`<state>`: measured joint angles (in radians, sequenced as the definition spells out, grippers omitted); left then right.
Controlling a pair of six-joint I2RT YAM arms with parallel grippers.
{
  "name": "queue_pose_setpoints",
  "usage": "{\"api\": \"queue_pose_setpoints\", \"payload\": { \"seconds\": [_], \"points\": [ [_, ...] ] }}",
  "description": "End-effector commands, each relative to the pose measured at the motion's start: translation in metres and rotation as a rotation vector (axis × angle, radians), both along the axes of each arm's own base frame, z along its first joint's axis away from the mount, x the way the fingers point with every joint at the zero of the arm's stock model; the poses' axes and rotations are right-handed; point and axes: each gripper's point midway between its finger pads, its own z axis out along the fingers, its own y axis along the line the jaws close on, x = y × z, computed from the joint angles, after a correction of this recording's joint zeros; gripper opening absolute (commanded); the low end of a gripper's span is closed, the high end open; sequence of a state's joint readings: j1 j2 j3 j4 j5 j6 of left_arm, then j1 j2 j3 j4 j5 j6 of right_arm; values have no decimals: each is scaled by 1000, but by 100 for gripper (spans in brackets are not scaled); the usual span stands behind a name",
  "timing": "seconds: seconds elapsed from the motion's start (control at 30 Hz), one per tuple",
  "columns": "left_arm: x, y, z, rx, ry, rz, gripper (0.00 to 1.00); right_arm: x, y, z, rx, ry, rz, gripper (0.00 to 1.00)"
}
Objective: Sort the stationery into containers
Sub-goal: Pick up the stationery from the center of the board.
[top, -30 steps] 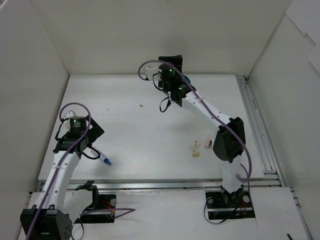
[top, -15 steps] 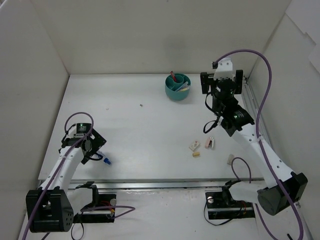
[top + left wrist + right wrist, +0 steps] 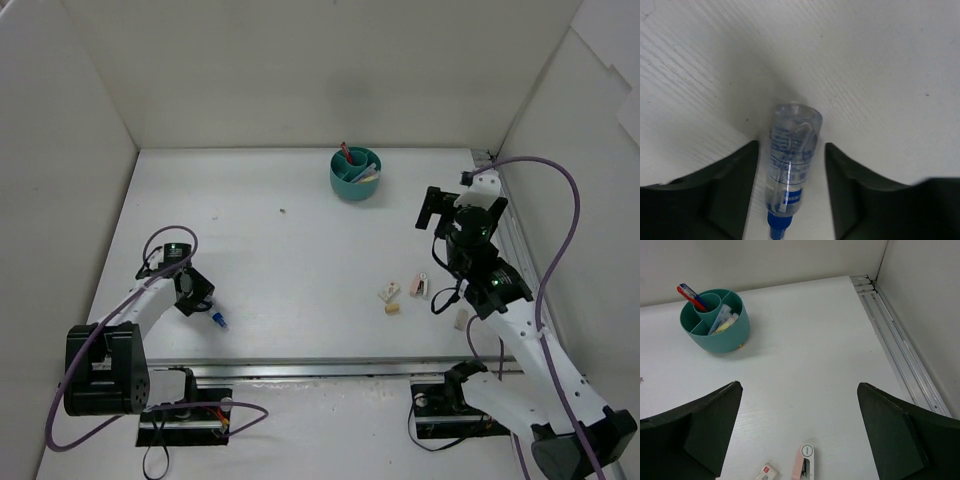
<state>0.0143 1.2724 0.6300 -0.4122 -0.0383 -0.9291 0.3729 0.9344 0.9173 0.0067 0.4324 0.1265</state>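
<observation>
A clear tube with a blue cap (image 3: pixel 791 170) lies flat on the white table, cap toward the camera. My left gripper (image 3: pixel 791 145) is low over it, its jaws narrowed to either side with thin gaps showing, and it is closing. From above, this gripper (image 3: pixel 197 290) sits just up-left of the tube (image 3: pixel 215 320). The teal container (image 3: pixel 722 340) holds red and blue pens (image 3: pixel 690 294) in its centre well and pale sticks (image 3: pixel 722 320) in a ring compartment. My right gripper (image 3: pixel 799 385) hangs wide open and empty above the table, to the right of the container (image 3: pixel 352 188).
A pink-and-white stapler-like piece (image 3: pixel 421 286), a white eraser with a red label (image 3: pixel 389 291), a cream block (image 3: pixel 392 309) and a pale piece (image 3: pixel 462 320) lie right of centre. An aluminium rail (image 3: pixel 900 355) runs along the right wall. White walls enclose the table.
The right arm swung from over the container to the right and drew back toward the near side. The left gripper dropped over the tube and its jaws narrowed.
</observation>
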Motion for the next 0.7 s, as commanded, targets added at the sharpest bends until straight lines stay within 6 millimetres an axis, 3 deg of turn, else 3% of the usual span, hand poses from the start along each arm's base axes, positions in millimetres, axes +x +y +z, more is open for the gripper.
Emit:
{"api": "queue_pose_setpoints", "payload": {
  "seconds": [0.0,0.2,0.3,0.43,0.67],
  "points": [
    [22,-3,6,-24,-72,-3,40,-6,-16,16,82,-76,-87,98],
    [33,-10,10,-52,-92,-40,2,-12,-6,3,56,-36,8,98],
    [41,-20,24,-43,-126,-93,0,-13,20,-10,3,8,188,98],
    [62,-39,58,-53,-235,-184,0,-23,89,-31,-71,52,640,98],
    [88,-90,150,-82,-521,-311,0,-25,179,-59,-111,42,998,98]
  ]
}}
